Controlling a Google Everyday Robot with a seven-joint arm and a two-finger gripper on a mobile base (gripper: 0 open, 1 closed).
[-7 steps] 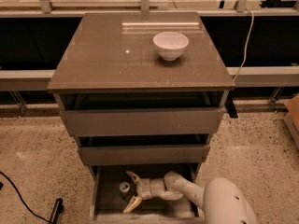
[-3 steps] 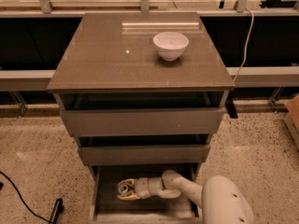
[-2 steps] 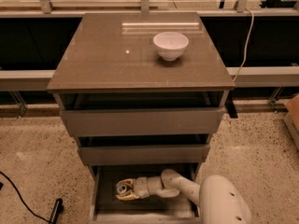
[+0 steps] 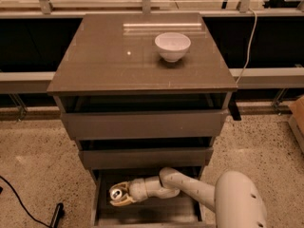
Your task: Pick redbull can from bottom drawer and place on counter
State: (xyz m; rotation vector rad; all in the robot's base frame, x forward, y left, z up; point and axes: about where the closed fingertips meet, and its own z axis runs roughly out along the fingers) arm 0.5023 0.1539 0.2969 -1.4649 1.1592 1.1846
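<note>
The redbull can [image 4: 116, 193] is held lifted off the floor of the open bottom drawer [image 4: 156, 213], at its left, its shiny round top facing up. My gripper [image 4: 119, 194] reaches into the drawer from the right on a white arm, and its yellowish fingers [image 4: 124, 201] sit on either side of the can, closed against it. The counter [image 4: 109, 56] is the glossy grey-brown top of the cabinet, high above the gripper.
A white bowl [image 4: 172, 46] stands on the right back part of the counter. The two upper drawers [image 4: 142, 125] are slightly pulled out above the arm. A black cable [image 4: 21, 201] lies on the speckled floor at the left.
My gripper has moved left across the bottom drawer to the can and its fingers have gone from spread wide to closed around the can.
</note>
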